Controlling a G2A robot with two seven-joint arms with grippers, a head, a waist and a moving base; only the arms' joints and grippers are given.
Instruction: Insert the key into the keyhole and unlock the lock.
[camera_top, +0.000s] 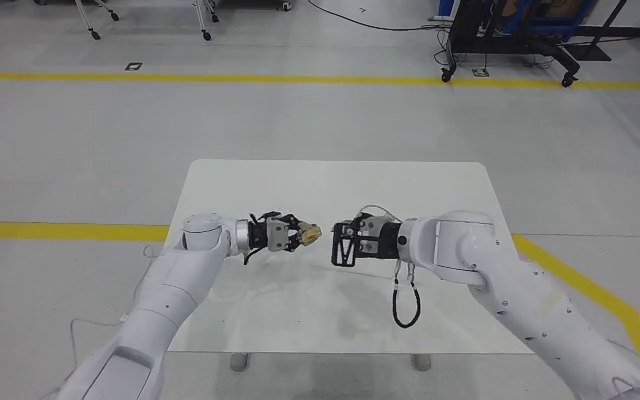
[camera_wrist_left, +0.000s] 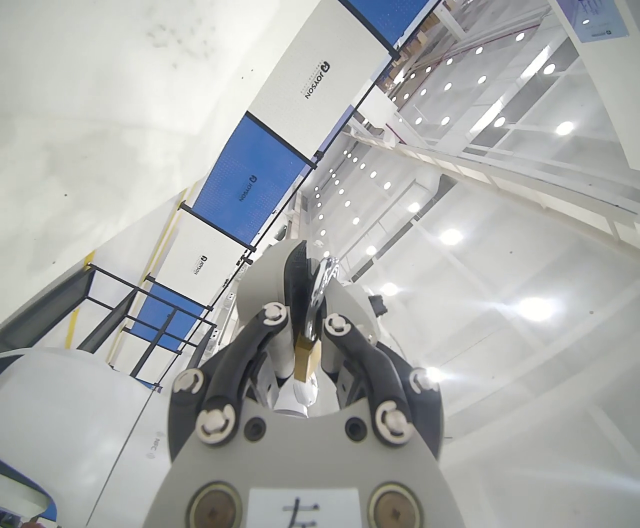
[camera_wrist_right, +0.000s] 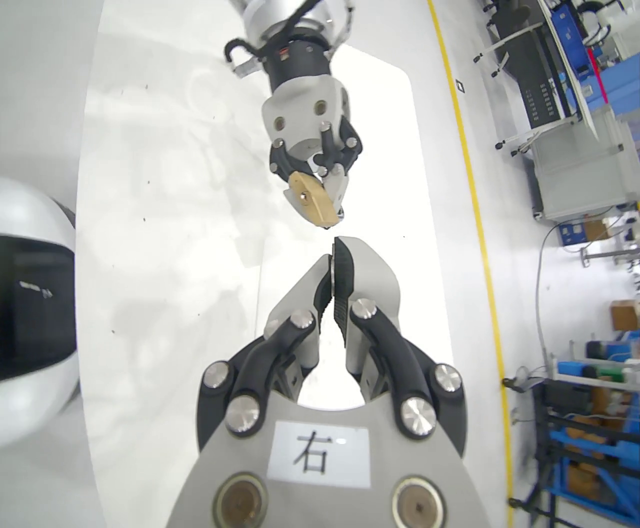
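Seeing right fingers (camera_wrist_right: 370, 270) pressed together, no key discernible between; left fingers (camera_wrist_right: 337, 187) clamped on lock (camera_wrist_right: 312, 202), held above surface (camera_top: 300, 190), keyhole (camera_wrist_right: 304, 196) just off right fingertips. Could jam or twist lock in grip if approached off-axis.

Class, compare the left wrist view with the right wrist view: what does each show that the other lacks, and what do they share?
Left wrist view: the lock's silver shackle between the left gripper's fingers, with ceiling lights behind. Right wrist view: the lock's keyhole face, the white table and a yellow floor line. Both: the brass lock held in the left gripper, close in front of the shut right gripper.
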